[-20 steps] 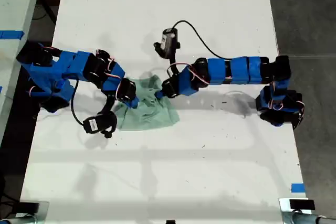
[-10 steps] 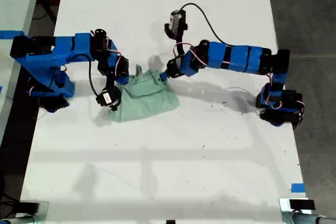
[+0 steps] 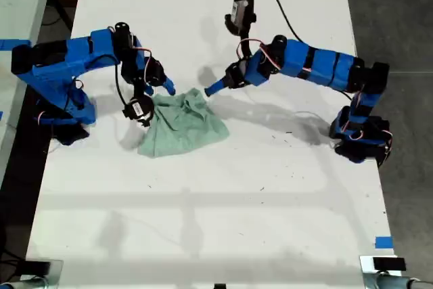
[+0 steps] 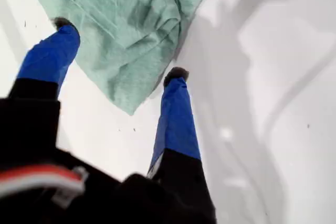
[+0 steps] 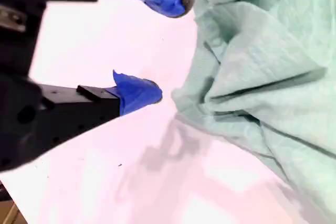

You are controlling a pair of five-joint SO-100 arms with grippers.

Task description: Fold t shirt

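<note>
Now the t shirt (image 3: pixel 181 124) lies crumpled on the white table (image 3: pixel 216 221). My first gripper (image 4: pixel 118 45) and my second gripper (image 5: pixel 170 45) are both spread wide, holding nothing. In the exterior view, they sit at the shirt's 1 and 11 o'clock.

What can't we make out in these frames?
1. Pale mint-green wrinkled fabric t shirt: sleeves and collar are lost in its own bunched folds in every view.
2. The t shirt's full outline: cut off by the frame edge in both wrist views.
3. Whether my first gripper, jaws apart, touches the cloth: the first wrist view's angle leaves it unclear.

White table (image 3: pixel 223 221), blue tape (image 3: pixel 383 242) near its edge
</note>
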